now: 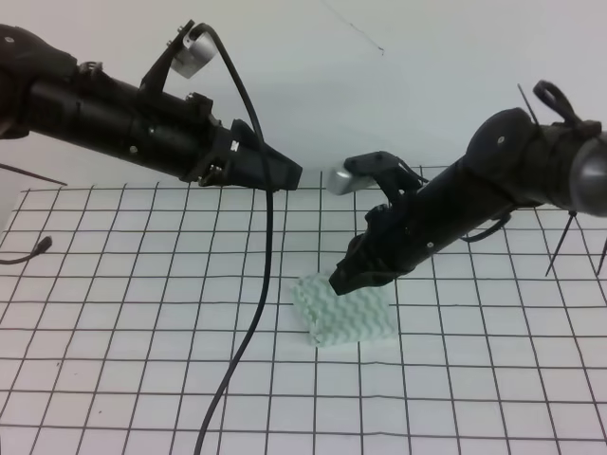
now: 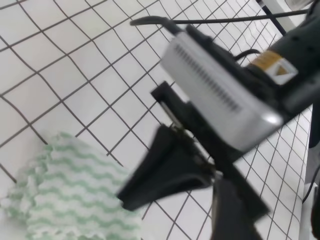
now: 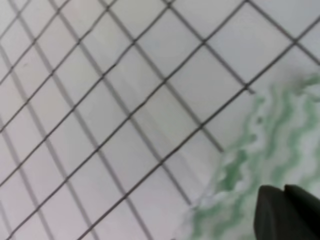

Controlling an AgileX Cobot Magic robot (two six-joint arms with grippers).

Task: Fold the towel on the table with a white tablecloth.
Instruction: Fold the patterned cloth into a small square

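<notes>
On gridded tablecloth [image 1: 114, 284], folded towel [image 1: 346, 313]

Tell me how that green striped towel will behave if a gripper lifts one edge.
The towel is probably floppy: it lies bunched with soft, wavy edges. It looks thin and light, so it should drape rather than hold shape. Pushed, it likely bunches up on the tablecloth.

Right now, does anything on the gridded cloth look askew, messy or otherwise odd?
Nothing looks damaged or spilled. The towel lies as a small folded bundle, sitting slightly askew to the grid lines of the tablecloth, with uneven edges. The right gripper hangs over the middle of its upper edge; the left gripper is apart from it.
</notes>
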